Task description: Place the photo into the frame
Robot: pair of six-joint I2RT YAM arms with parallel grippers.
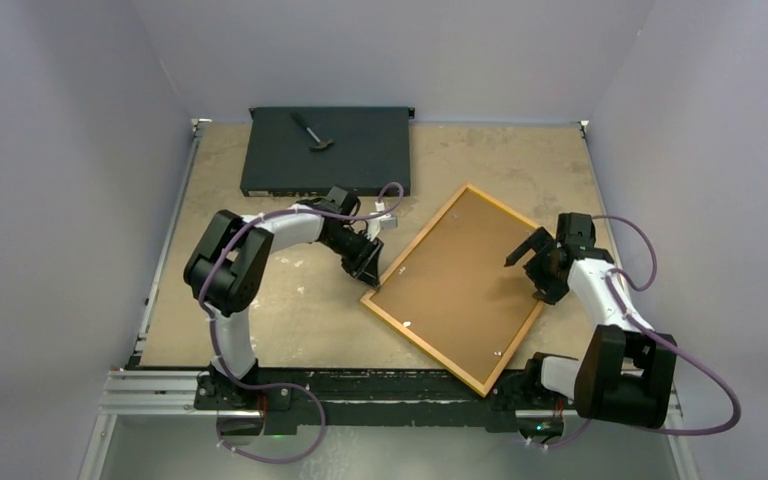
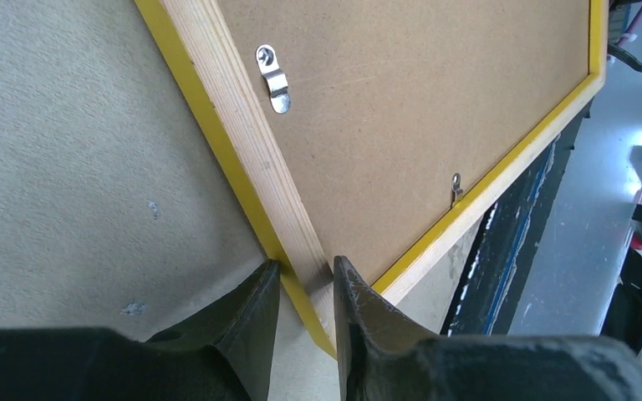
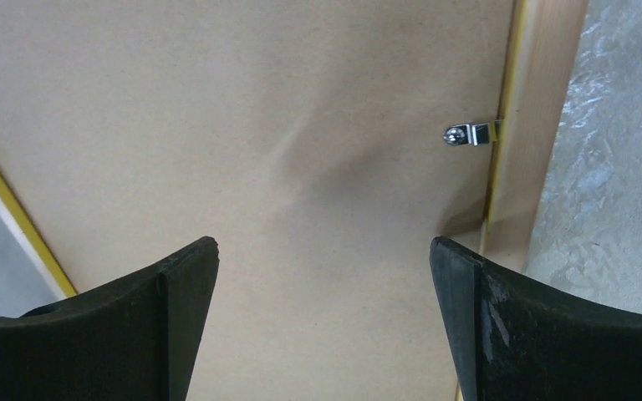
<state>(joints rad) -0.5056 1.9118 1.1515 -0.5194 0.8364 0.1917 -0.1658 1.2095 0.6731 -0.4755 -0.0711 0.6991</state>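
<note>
No readable text, label or number on any surface (frame (image 2: pixel 238 142) and black box (image 1: pixel 360 155) included)

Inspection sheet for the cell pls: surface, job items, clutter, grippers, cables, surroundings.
Surface: table, worn beige top, scuffed.
Job's things: frame lies face down and askew, its near corner reaching the front rail; brown board sits in it; metal clips on the back. The photo: nothing seen.
Clutter: black box at the far edge, small tool on top.
Grippers: left gripper partly open around the frame's edge near a corner; right gripper open above the board, holding nothing.
Cables: purple cables loop off each arm; none on the frame.
Surroundings: plain pale walls on three sides.
</note>
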